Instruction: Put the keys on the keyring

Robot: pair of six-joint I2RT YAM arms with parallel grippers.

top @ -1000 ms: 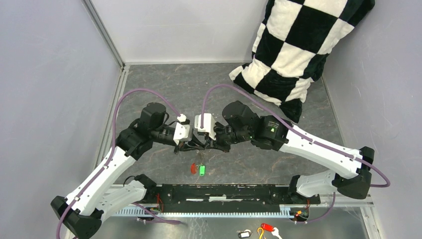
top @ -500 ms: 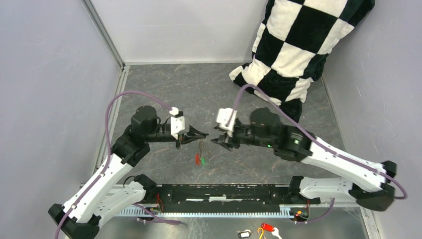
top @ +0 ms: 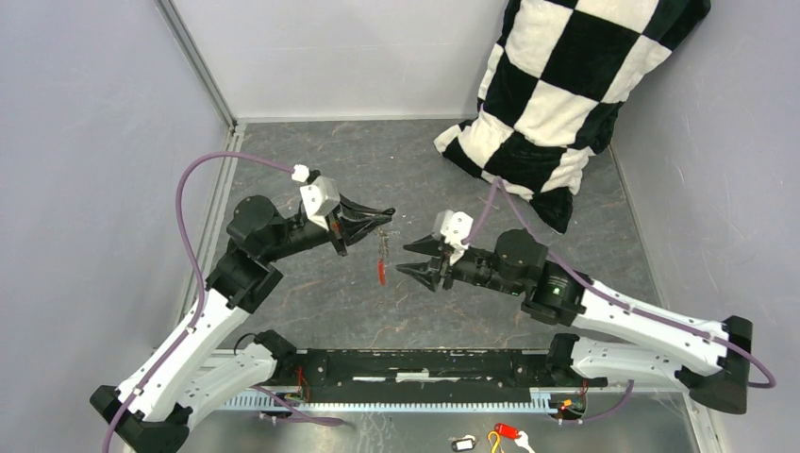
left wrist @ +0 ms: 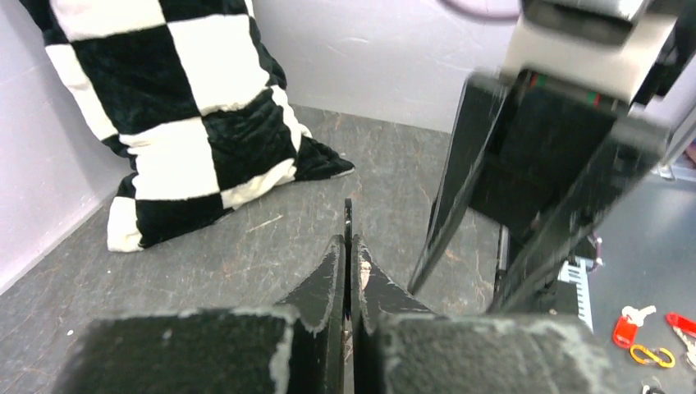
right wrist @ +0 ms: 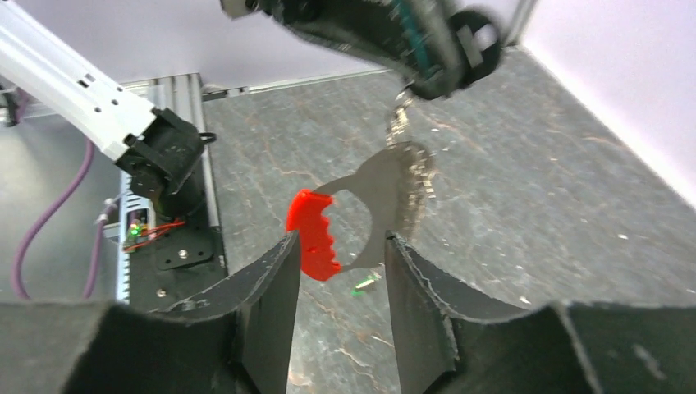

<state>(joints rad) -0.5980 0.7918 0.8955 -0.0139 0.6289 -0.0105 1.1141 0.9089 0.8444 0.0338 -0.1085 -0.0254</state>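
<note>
Now the arms have pulled apart: a second ago both sets of jaws met over the keyring, and since then the right jaws have let go and stand part-spread and empty, near the dangling bunch. The left jaws stay clenched on the top of the keyring (top: 381, 238), held up above the surface (top: 311, 179). The red key (top: 381, 273) and dark metal key (right wrist: 373, 201) hang from it; the green key can't be made out. Threading looks nearly done, pending a check on the green.
</note>
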